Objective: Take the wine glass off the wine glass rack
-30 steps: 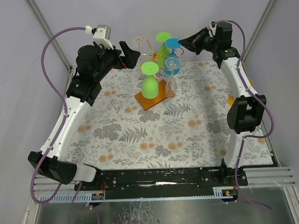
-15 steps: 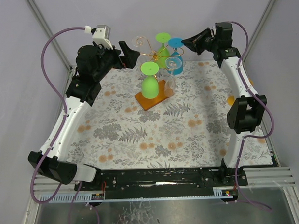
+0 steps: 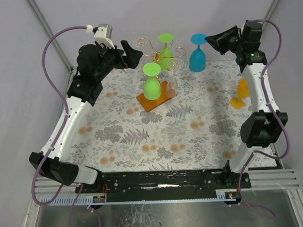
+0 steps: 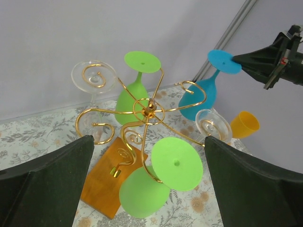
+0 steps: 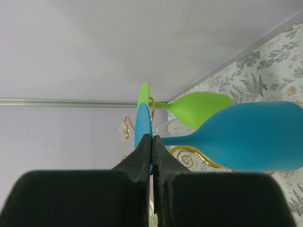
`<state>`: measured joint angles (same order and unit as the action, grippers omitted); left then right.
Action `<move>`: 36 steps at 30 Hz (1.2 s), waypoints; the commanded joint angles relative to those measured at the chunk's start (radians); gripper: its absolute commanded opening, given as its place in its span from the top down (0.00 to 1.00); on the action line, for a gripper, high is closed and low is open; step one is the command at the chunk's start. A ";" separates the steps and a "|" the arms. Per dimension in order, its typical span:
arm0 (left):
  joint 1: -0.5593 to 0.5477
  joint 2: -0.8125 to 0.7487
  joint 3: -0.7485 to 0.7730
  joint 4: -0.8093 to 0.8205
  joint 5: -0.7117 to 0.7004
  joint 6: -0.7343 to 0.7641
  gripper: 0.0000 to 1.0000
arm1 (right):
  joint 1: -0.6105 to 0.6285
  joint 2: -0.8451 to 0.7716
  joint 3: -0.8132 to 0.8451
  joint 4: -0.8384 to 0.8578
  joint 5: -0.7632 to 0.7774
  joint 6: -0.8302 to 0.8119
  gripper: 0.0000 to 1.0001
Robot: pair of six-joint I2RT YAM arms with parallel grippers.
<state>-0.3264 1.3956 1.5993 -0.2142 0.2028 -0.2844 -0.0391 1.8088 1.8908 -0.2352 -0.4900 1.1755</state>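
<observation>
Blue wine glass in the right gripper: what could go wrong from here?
1. The right gripper pinches the blue wine glass only by the thin rim of its foot, with the bowl hanging below; it could slip or swing.
2. The orange glass stands close by on the right; setting down there might knock it over.

**Desk:** Is any wording, brand or number legible in the three views?

**Photographer:** None. The blue wine glass [image 4: 199, 101] and the gold wine glass rack [image 4: 149, 111] carry no lettering that can be read.

**Desk:** And at the tabletop's near edge?

**Photographer:** Small yellow-and-red spots [image 3: 99, 198] sit on the metal rail [image 3: 273, 179], too small to tell if lettered.
</observation>
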 commanded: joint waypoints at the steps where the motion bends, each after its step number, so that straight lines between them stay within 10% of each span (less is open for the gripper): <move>1: 0.006 0.027 0.069 0.007 0.071 -0.056 0.00 | -0.037 -0.136 -0.067 0.025 -0.020 -0.044 1.00; 18: -0.229 0.283 0.254 0.155 0.605 -0.608 0.01 | -0.122 -0.734 -0.539 -0.025 -0.237 -0.248 1.00; 36: -0.348 0.353 0.226 0.268 0.704 -0.728 0.00 | -0.122 -0.921 -0.688 0.114 -0.355 -0.199 1.00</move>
<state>-0.6666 1.7428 1.8351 -0.0021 0.8810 -1.0023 -0.1581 0.9154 1.2175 -0.2310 -0.7921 0.9504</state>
